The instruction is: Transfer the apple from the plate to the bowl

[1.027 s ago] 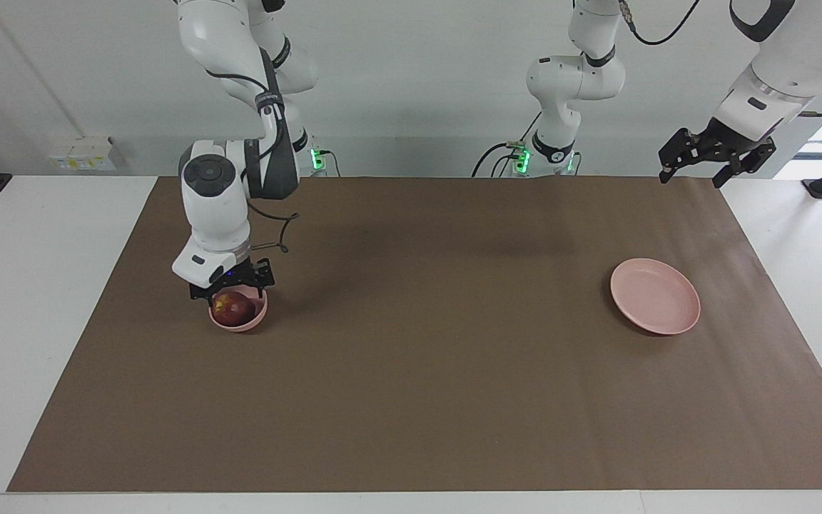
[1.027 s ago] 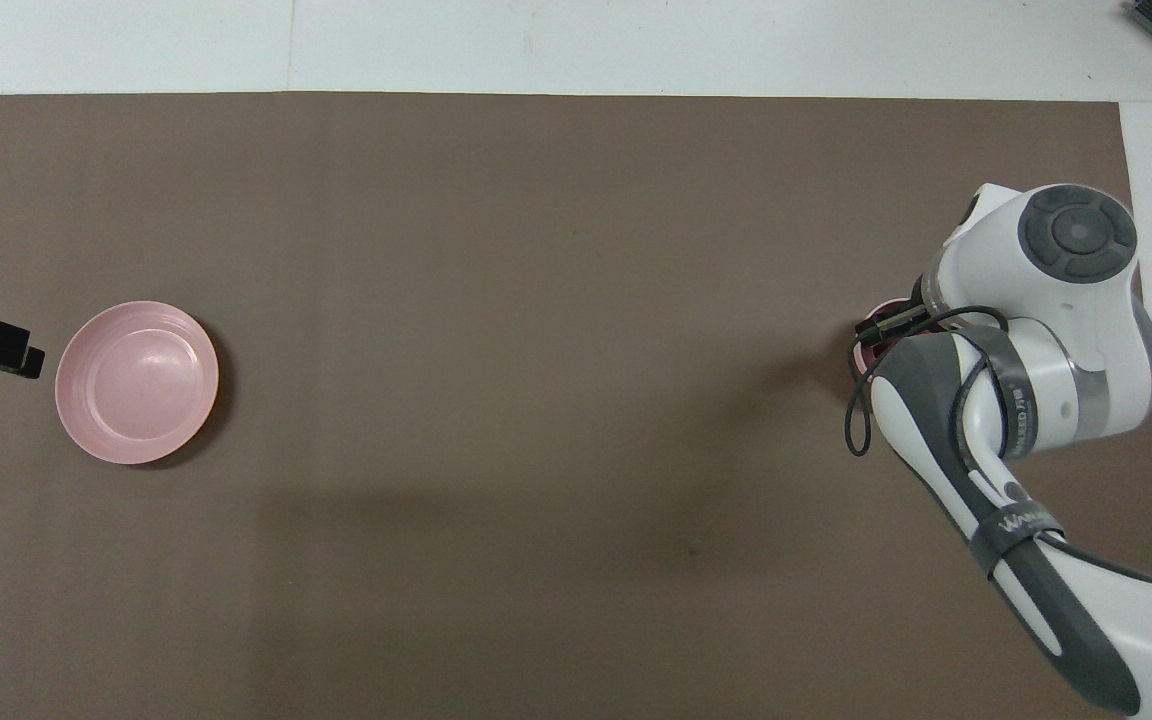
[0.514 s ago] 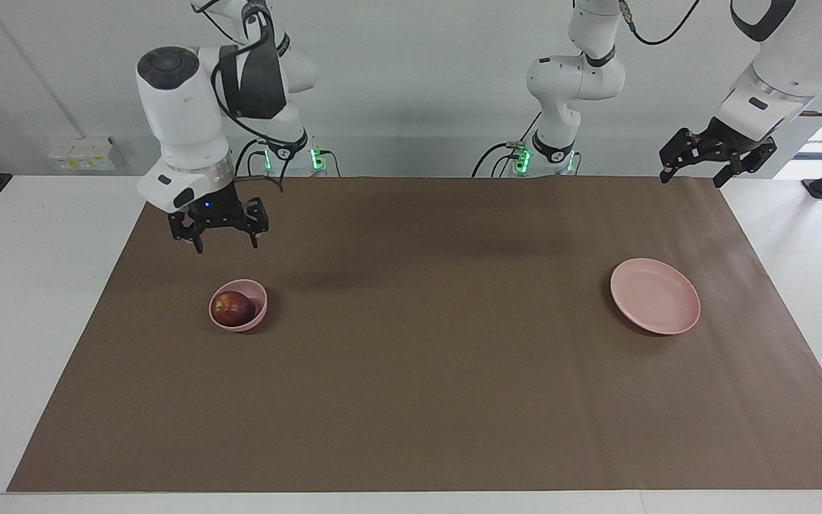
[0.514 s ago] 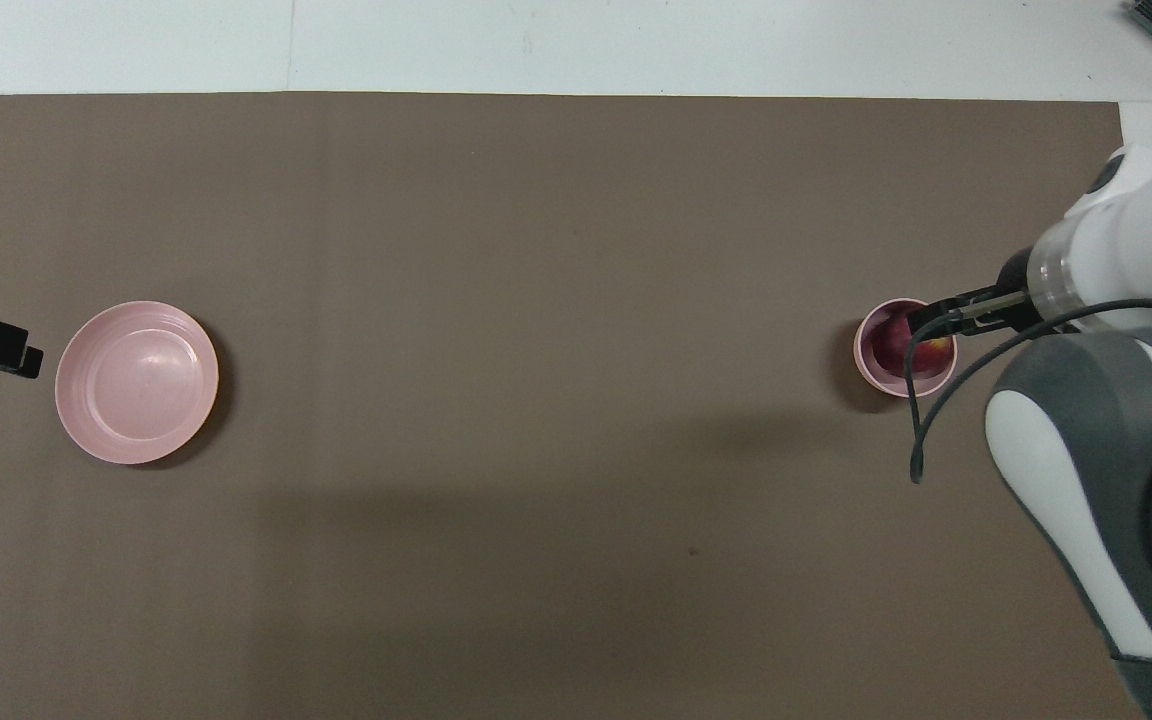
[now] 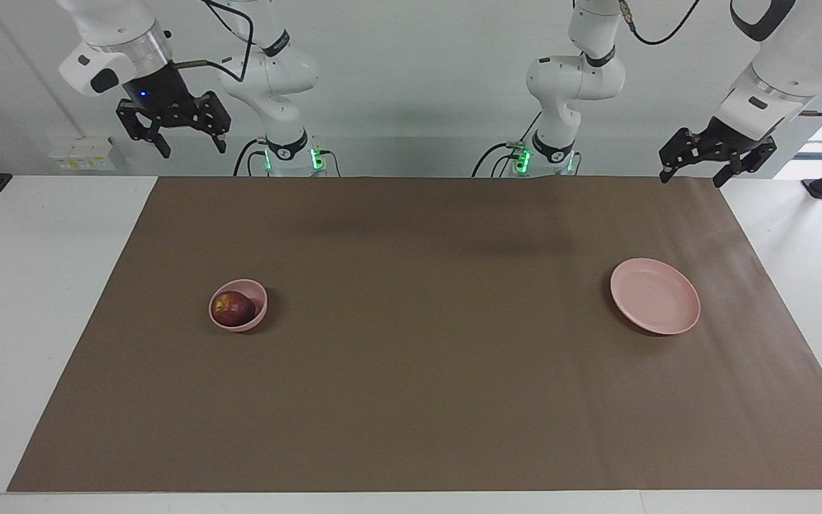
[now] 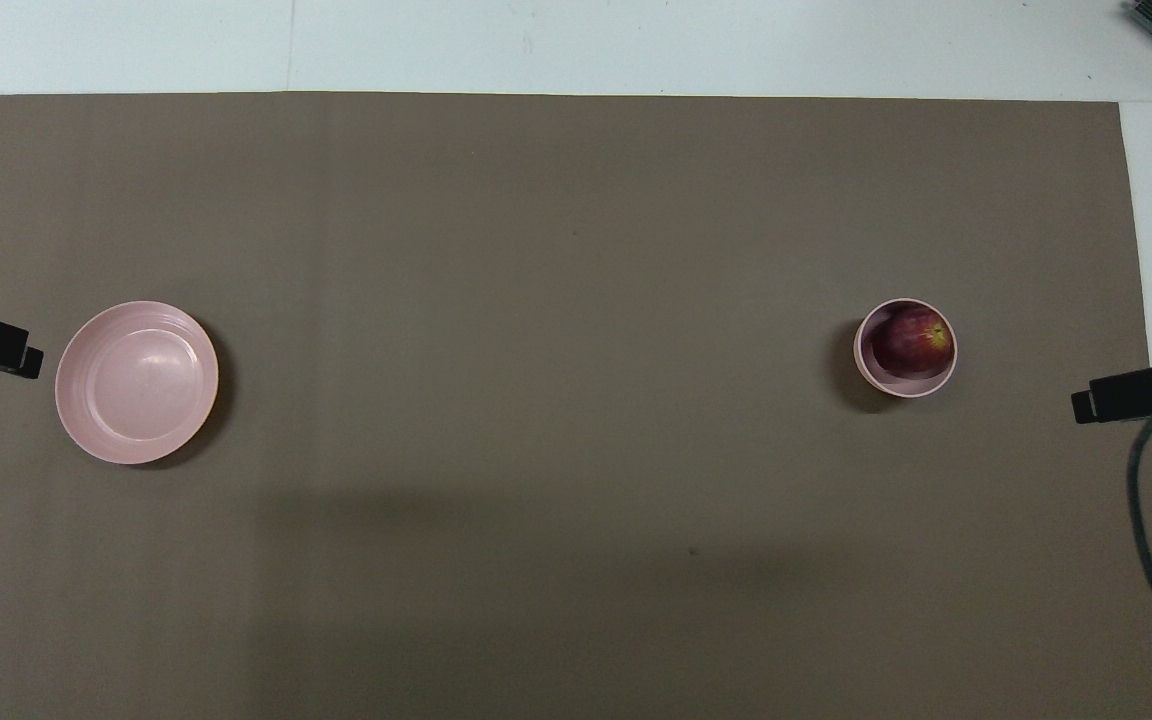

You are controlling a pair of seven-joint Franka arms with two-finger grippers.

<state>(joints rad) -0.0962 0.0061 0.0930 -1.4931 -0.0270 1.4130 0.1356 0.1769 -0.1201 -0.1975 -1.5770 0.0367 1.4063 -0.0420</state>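
The apple (image 5: pixel 233 308) sits in the bowl (image 5: pixel 238 305), filling most of it, toward the right arm's end of the tabletop (image 5: pixel 411 400). The plate (image 5: pixel 655 295) lies bare, well apart, toward the left arm's end. By how things lie, the move looks done.

The apple looks firm, smooth and fairly heavy for its size; a round skin like that could slip, so a hold across its widest part, from above, would suit best, with the bowl's wall leaving little room at the sides.

The right gripper (image 5: pixel 173 128) hangs high over its own end of the tabletop, jaws wide apart and holding nothing. The left gripper (image 5: pixel 716 155) waits raised at its own end, jaws also spread and bare.
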